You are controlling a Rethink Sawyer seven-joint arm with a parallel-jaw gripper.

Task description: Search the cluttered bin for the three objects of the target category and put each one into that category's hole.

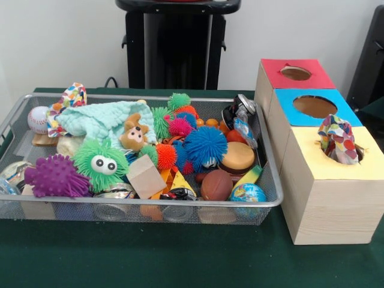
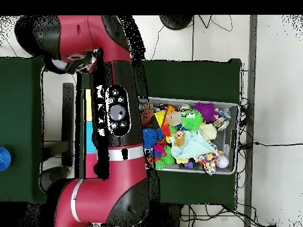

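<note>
1. The pincer shows in neither view; from above, the red and black arm [image 2: 112, 118] lies over the row of boxes and hides them, so whether the pincer is released or clenched cannot be told.
2. A patchwork cloth of many colours [image 1: 338, 139] is stuffed into the round hole of the yellow-topped wooden box [image 1: 327, 183], partly sticking out.
3. Behind it stand the blue-topped wooden box [image 1: 312, 108] and the red-topped wooden box [image 1: 294, 74], each with a round hole showing only brown wood inside.
4. Just beside the boxes, the silver wire-mesh bin [image 1: 138, 204] sits on the green-covered table [image 1: 180, 258], heaped with clutter.
5. In the bin, a second patchwork cloth [image 1: 71, 99] lies at the far corner, partly under a mint green fleecy cloth [image 1: 102, 118] beside a white baseball [image 1: 37, 119].
6. A small brown teddy bear [image 1: 134, 135] rests on that fleece; a green fuzzy ball with big eyes [image 1: 101, 163], a purple spiky ball [image 1: 55, 176] and a blue spiky ball [image 1: 206, 147] crowd around.
7. Lower layers are buried and hard to make out.
</note>
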